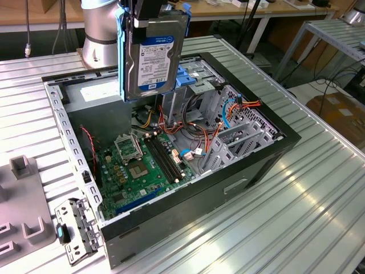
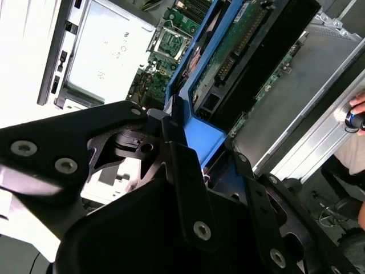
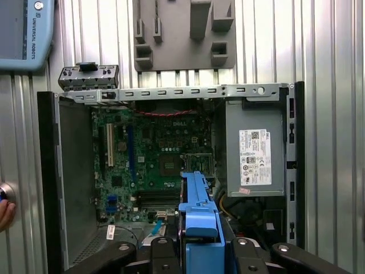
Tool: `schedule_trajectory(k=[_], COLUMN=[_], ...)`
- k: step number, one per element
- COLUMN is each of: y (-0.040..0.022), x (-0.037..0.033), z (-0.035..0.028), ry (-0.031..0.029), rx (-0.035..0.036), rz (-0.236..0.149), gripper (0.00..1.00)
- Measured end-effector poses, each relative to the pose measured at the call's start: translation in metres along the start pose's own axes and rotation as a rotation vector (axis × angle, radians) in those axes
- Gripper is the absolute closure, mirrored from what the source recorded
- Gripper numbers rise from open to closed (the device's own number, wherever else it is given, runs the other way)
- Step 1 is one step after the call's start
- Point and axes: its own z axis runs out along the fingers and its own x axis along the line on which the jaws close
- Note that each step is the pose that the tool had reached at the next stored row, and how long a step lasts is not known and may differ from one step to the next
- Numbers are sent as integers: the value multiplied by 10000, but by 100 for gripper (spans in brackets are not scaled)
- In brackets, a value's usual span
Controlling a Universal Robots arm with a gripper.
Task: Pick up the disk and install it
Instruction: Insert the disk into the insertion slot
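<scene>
Tray comes first: at the exterior view's left, a grey tray (image 1: 23, 194) lies on the table (image 1: 319, 222). A small metal bracket (image 1: 77, 231) sits just beside the near corner of the case (image 1: 228, 185). The case is open on top. Inside, by its left wall, lies the green board (image 1: 137, 171).

Above the far part of the case hangs the disk (image 1: 153, 54). It stands upright with its label showing, blue rails on its edges, and touches nothing below. My gripper (image 1: 147, 12) is closed on its top end and holds it by its two flat faces.

Right of the disk is a blue bay (image 1: 188, 77). Then come orange wires (image 1: 219, 123) and a grey metal cage (image 1: 239, 140).

I think a few things could go wrong. My hold is only on the top end, so a bump could tip the disk or pull it loose, and it would drop on the board. The wires are close to the bay and could snag a rail. If the disk goes in crooked, it could jam. A person's hand (image 2: 356, 108) is outside the case, and I could knock it.
</scene>
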Motion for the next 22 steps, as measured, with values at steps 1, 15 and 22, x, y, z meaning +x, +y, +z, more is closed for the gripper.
schedule_trajectory(k=[1,15,22], y=[-1,-6,-12], x=[0,93,214], z=[0,18,27], ry=[0,60,202], rx=[0,2,9], rz=[0,-2,-7], gripper=[63,63,63])
